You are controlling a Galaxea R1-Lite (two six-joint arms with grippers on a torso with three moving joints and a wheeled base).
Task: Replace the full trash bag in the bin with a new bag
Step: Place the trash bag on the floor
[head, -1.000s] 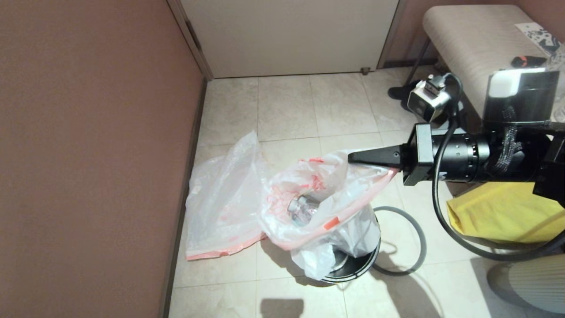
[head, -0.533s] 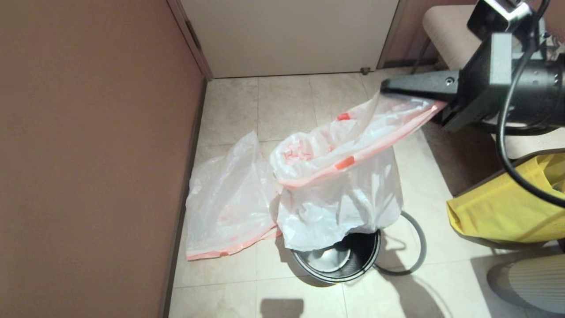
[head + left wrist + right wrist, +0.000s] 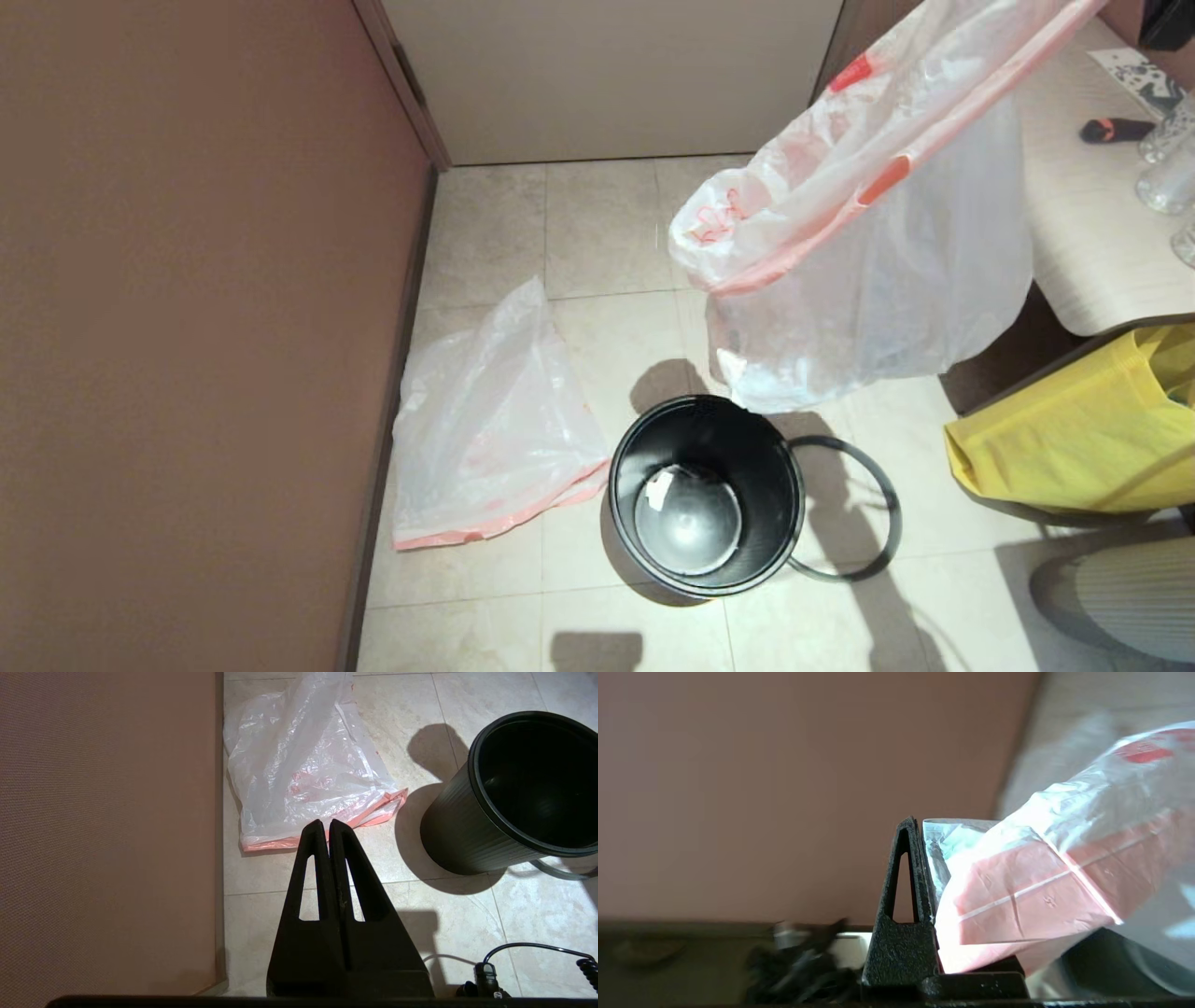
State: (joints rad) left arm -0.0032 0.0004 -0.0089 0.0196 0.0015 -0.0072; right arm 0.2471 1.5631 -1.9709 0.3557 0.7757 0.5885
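The full trash bag (image 3: 868, 233) hangs in the air at the upper right, clear of the bin, with white paper showing through its bottom. My right gripper (image 3: 920, 825) is shut on its pink-red rim band (image 3: 1031, 896) and sits above the head view's top edge. The black bin (image 3: 770, 467) stands unlined on the floor, and its grey ring (image 3: 887, 509) lies beside it. The new bag (image 3: 495, 429) lies limp on the tiles by the left wall. My left gripper (image 3: 329, 823) is shut and empty, high over the floor.
A brown wall (image 3: 187, 327) borders the left side. A white door (image 3: 607, 75) stands at the back. A padded bench (image 3: 1092, 233) and a big yellow bag (image 3: 1074, 448) fill the right. A white scrap (image 3: 659, 487) lies in the bin's bottom.
My right gripper has risen up and to the right, out of the head view, pulling the full bag clear of the bin. The bin's inside now shows.
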